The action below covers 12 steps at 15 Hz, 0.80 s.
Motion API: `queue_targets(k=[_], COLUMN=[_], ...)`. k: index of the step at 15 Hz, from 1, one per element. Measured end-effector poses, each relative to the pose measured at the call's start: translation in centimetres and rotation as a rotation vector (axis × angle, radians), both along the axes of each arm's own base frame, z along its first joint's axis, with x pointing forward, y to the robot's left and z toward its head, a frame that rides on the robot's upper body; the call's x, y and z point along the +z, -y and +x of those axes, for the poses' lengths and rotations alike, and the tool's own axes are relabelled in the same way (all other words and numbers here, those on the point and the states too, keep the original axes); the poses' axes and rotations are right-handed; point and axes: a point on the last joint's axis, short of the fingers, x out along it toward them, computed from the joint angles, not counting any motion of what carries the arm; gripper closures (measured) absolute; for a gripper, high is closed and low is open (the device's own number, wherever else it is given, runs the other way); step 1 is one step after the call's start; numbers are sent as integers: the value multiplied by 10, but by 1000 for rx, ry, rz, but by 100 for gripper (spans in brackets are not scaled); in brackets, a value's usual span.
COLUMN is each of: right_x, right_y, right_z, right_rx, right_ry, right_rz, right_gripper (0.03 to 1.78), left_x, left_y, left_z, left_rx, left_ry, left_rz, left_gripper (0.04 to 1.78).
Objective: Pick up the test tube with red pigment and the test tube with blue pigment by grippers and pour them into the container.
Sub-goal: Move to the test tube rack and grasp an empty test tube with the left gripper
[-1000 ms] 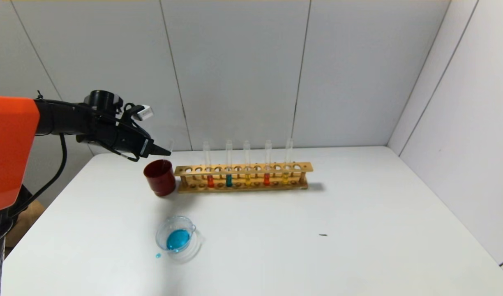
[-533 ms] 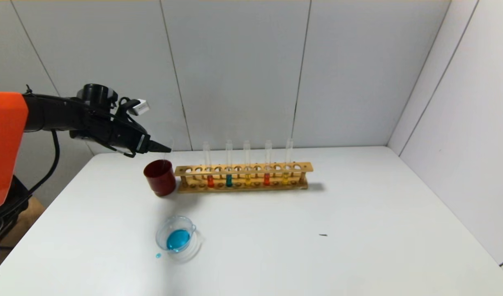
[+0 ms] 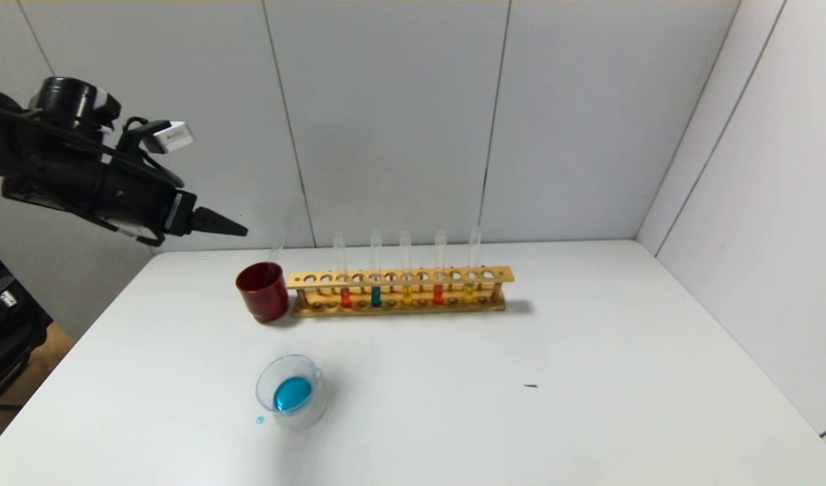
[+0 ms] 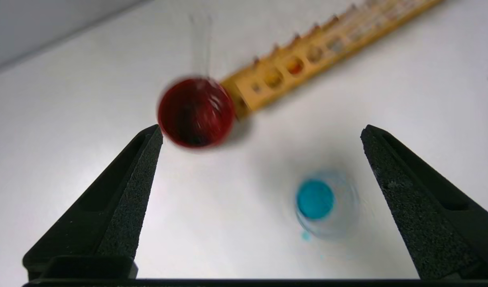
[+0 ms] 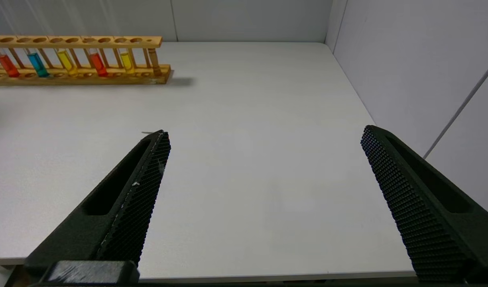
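Head view: a wooden rack (image 3: 399,291) is running left to right across the far part of the white table (image 3: 521,405), with a dark red cup (image 3: 262,291) touching its left end and an empty clear tube (image 3: 276,246) leaning out of that cup. The test tube with red pigment (image 3: 345,270) and the test tube with blue pigment (image 3: 376,268) are standing upright in the rack, mouths up. The container (image 3: 291,393) is sitting nearer, holding blue liquid, a blue drop (image 3: 259,420) beside it. The left gripper (image 3: 217,223) is hovering up and left of the cup.

Left wrist view: the left gripper (image 4: 260,131) is gaping wide, gripping nothing.

Right wrist view: the right gripper (image 5: 264,135) is spread wide over bare table, empty.
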Motion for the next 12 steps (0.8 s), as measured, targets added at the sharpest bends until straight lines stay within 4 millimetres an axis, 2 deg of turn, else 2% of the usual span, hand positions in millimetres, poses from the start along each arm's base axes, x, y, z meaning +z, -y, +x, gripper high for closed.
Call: queue_targets(k=[5, 8, 12], right_x=[0, 0, 0], right_y=[0, 0, 0], right_z=[0, 0, 0], right_rx=[0, 1, 1], right_ry=[0, 0, 0], right_rz=[0, 0, 0], right_gripper=[6, 6, 6], left_x=[0, -11, -8], left_y=[12, 16, 19], left_z=[-104, -136, -160], left_rx=[129, 163, 160], left_ry=[-85, -2, 168], left_rz=[33, 12, 7], left_gripper=[7, 7, 7])
